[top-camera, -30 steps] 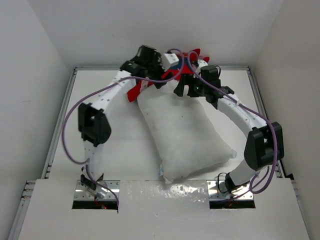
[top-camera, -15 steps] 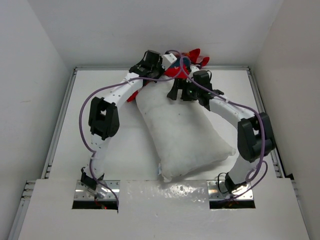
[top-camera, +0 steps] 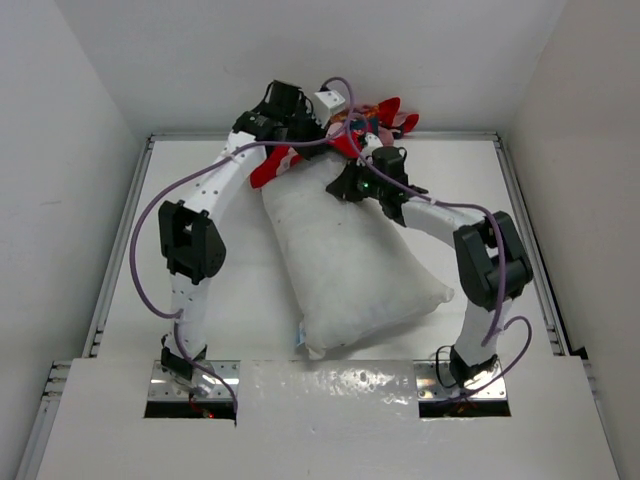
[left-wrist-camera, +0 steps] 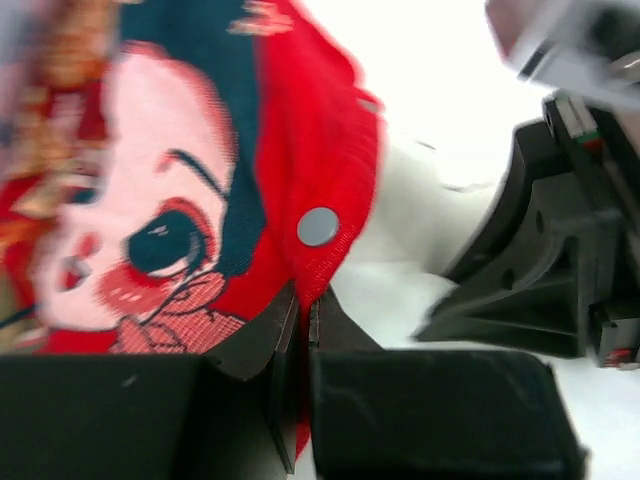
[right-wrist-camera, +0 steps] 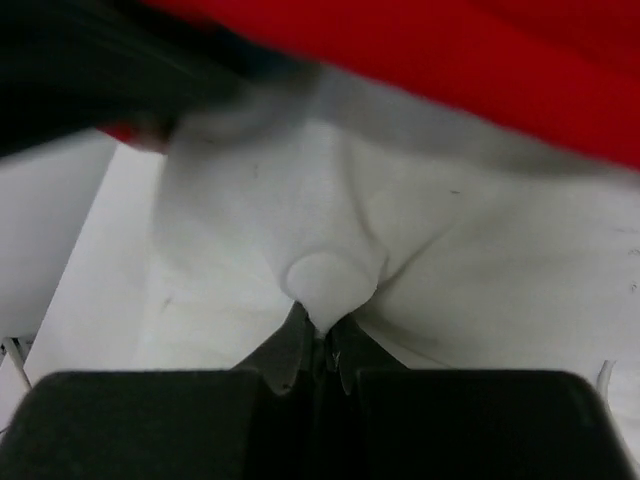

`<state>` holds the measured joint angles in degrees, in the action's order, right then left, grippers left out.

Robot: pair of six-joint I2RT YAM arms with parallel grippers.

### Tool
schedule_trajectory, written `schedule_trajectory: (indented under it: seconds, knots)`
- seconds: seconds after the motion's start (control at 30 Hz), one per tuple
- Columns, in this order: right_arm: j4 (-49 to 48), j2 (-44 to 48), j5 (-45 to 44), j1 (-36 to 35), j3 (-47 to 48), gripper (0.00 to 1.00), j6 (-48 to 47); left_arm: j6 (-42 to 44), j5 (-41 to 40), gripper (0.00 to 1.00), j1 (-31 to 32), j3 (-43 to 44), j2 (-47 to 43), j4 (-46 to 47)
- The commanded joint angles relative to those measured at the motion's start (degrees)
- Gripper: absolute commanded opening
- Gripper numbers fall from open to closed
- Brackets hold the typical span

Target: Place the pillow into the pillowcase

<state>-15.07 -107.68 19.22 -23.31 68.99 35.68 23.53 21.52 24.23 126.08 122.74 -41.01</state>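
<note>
White walls (top-camera: 300,60) all round, white surface (top-camera: 230,290) underneath. Left hand (left-wrist-camera: 303,312) pressed shut on the red hem of the pillowcase (left-wrist-camera: 200,200), fingers meeting just below a grey snap stud (left-wrist-camera: 318,227). Printed doll face spread across the left of that wrist view, blurred toward the far left edge. Right hand (right-wrist-camera: 322,338) pinched closed on a small nub of white cloth from the pillow (top-camera: 350,250). Red fabric hanging across the top of its view; dark smear at upper left too blurred to name.

From above: both hands close together at the far end of the surface, upper middle of frame, right fingertips in plain view on the pillow. Pillowcase bunched there, mostly covered by the arms, only red flaps showing. Pillow lying diagonally from that bunch toward the lower middle, far end tucked beneath the hands. Whether any of it sits inside the case, impossible to tell.

Against a second ago: right hand then spread wide over the pillow, now closed on it. Left hand closed too. Pillow's near corner shifted toward the left of frame.
</note>
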Motion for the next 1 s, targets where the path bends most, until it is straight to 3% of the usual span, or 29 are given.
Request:
schedule_trajectory:
  seconds: [0.0, 0.13, 0.23, 0.27, 0.4, 0.5, 0.6, 0.63, 0.67, 0.7, 0.73, 0.8, 0.83, 0.97]
  knots:
    - [-19.00, 8.87, -5.67, -3.67, -3.23, 0.00, -1.14, 0.63, 16.24, 0.00, 0.91, 2.15, -4.17, -9.93]
    - [-35.70, 11.70, -18.49, -4.11, -6.85, 0.00, 2.90, 5.64, 26.01, 0.00, 1.00, 1.89, -5.23, -16.72]
    - [-34.42, 11.00, -35.08, -4.02, -6.94, 0.00, 2.20, 8.19, 30.95, 0.00, 1.00, 2.59, -6.37, -20.85]
    - [-32.50, 11.09, -45.57, -3.85, -7.55, 0.00, 2.81, 10.03, 30.78, 0.00, 1.00, 3.46, -6.98, -23.30]
    - [-24.87, 11.79, -60.57, -0.26, -10.45, 0.00, 8.51, 14.96, 27.88, 0.00, 0.73, 2.68, -8.30, -29.11]
    - [-21.24, 11.00, -62.29, 0.46, -10.19, 0.00, 10.64, 16.81, 27.18, 0.00, 0.73, -0.65, -8.48, -30.53]
    - [-18.96, 9.69, -56.69, 0.02, -10.11, 0.00, 9.06, 15.24, 24.03, 0.00, 0.65, -4.43, -8.22, -26.59]
    - [-18.16, 9.42, -55.88, -0.24, -10.28, 0.08, 8.27, 13.23, 22.01, 0.00, 0.73, -6.18, -8.13, -23.53]
    - [-17.46, 9.59, -54.74, -0.24, -10.45, 0.27, 7.65, 12.43, 21.38, 0.06, 0.65, -6.72, -8.13, -22.28]
    - [-16.06, 9.77, -50.73, -0.16, -10.63, 0.53, 4.69, 11.46, 20.68, 0.15, 0.56, -7.25, -8.13, -20.87]
    - [-14.56, 10.20, -49.12, -0.07, -10.11, 0.93, 2.22, 10.84, 18.76, 0.44, 0.38, -7.17, -8.22, -20.34]
    - [-7.81, 12.31, -44.11, -0.16, -8.44, 0.99, -5.68, 8.82, 16.46, 0.68, -0.67, -6.90, -8.74, -19.02]
    - [-5.00, 13.10, -42.53, -0.07, -6.09, 0.99, -8.67, 8.38, 14.88, 0.88, -1.37, -6.82, -9.09, -18.67]
    - [6.96, 19.32, -32.87, -0.33, -2.90, 0.99, -25.44, 2.77, 9.78, 0.90, -8.82, -13.19, -14.78, -11.58]
